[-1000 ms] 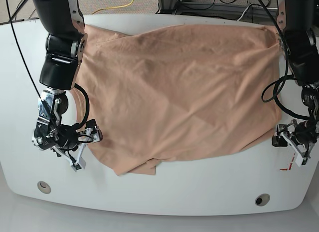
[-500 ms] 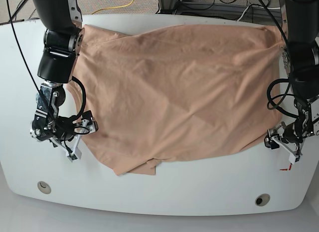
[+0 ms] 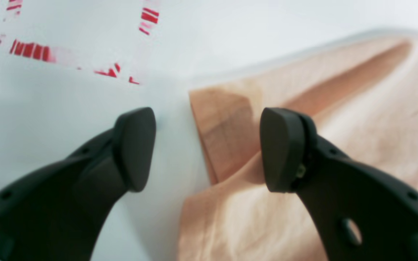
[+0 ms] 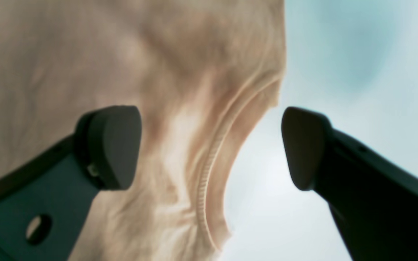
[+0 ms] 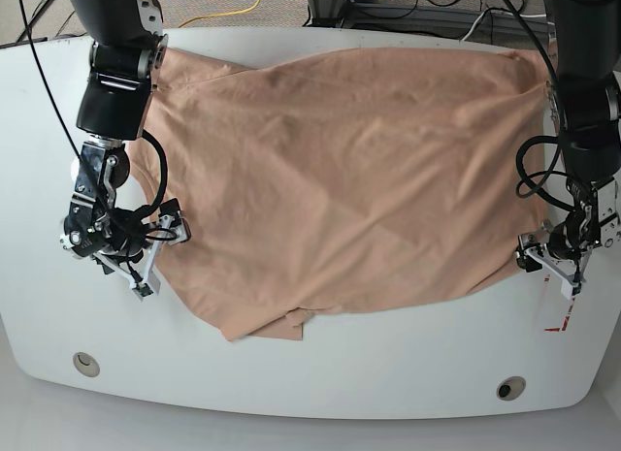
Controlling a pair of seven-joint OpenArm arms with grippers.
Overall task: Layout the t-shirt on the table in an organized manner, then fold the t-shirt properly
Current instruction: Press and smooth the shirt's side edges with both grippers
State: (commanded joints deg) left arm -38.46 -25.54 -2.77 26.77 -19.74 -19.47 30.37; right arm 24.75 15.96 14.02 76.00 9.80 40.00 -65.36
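On the left of the base view my right hand (image 5: 146, 267) sits low at the t-shirt (image 5: 340, 170) edge, spread wide, and its wrist view shows the ribbed collar (image 4: 212, 170) curving between the two pads with nothing pinched. The t-shirt itself lies spread but wrinkled across the far half of the desk (image 5: 388, 373), one small flap turned under at the near hem (image 5: 291, 320). To the right, my left hand (image 5: 553, 267) is also parted and empty, straddling a folded corner (image 3: 227, 134) of cloth beside the red tape mark (image 3: 31, 50). I judge the layout is unfinished: I want both hands to pinch only the top edge, then draw outward evenly so the creases flatten without dragging the whole shirt.
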